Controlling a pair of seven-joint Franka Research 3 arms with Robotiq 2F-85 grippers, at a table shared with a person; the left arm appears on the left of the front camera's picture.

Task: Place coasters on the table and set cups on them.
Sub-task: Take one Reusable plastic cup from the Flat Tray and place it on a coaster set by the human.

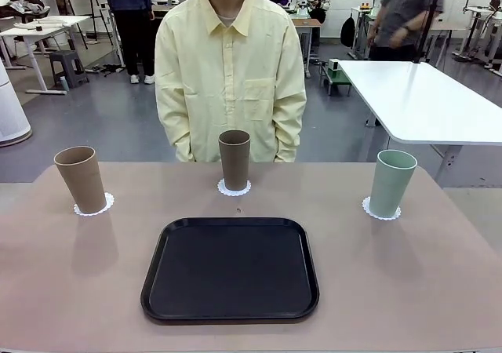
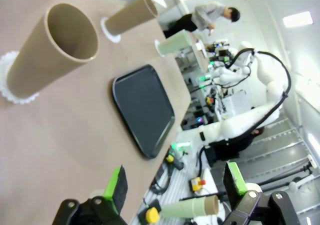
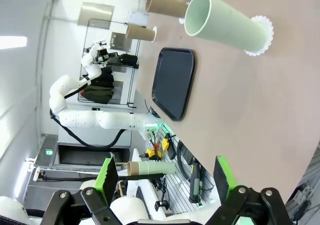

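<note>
Left gripper [image 2: 175, 190] and right gripper [image 3: 165, 177] spread, empty; tall cups [image 1: 234, 159] ahead on coasters [image 1: 234, 188]; a stray nudge could topple one.

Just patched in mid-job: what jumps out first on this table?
Three cups each stand on a white coaster along the far side: a brown cup at the left, another brown cup in the middle before the person, a mint green cup at the right. An empty black tray lies at the centre.

Black rounded-square tray [image 1: 230, 269] lying empty, person in pale yellow shirt [image 1: 229, 74] standing behind, white table [image 1: 423, 102] beyond
</note>
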